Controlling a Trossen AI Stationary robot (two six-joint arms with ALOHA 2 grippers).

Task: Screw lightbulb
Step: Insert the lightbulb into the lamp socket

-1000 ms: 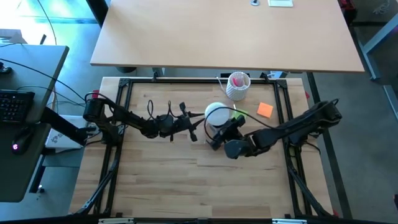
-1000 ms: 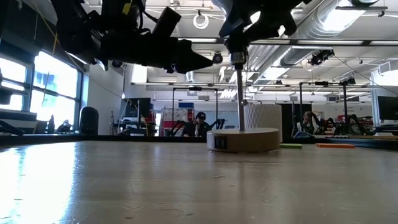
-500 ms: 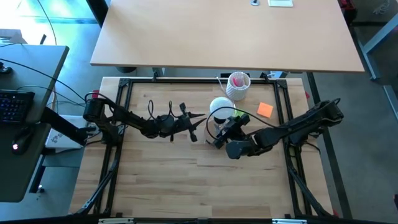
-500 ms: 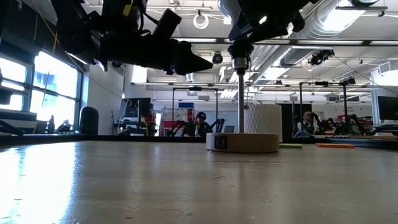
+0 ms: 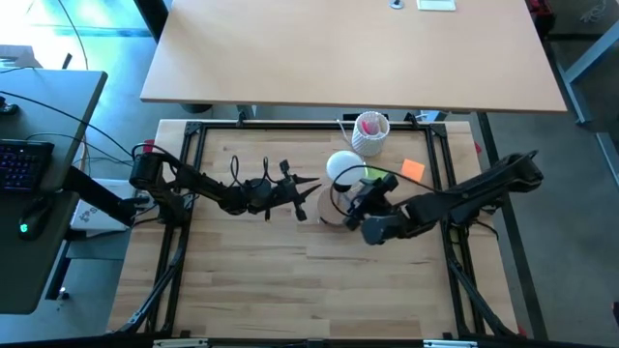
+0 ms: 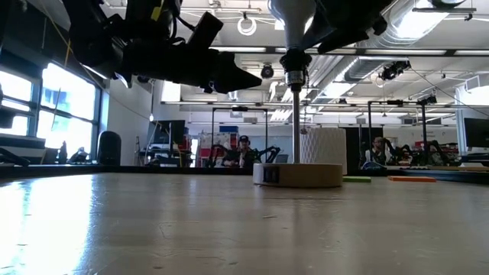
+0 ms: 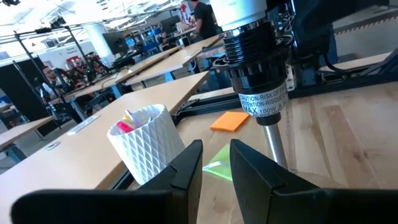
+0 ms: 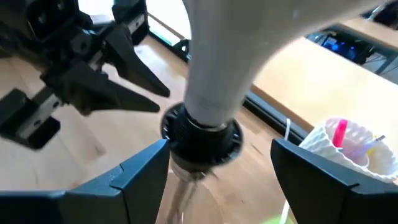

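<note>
Two dark arms are seen over a wooden bench. The lightbulb is seated base-down in a black socket, which is carried on a thin metal post above a round wooden base near the middle of the bench. The right tool is placed just beside the bulb, with its fingers spread wide on either side of the socket and touching nothing (the bulb's neck is seen between them). The left tool is held in the air near the socket with its fingers narrowly parted and empty. A regrip between turns is judged to be in hand. Next, the right tool would need to be closed on the bulb and twisted.
</note>
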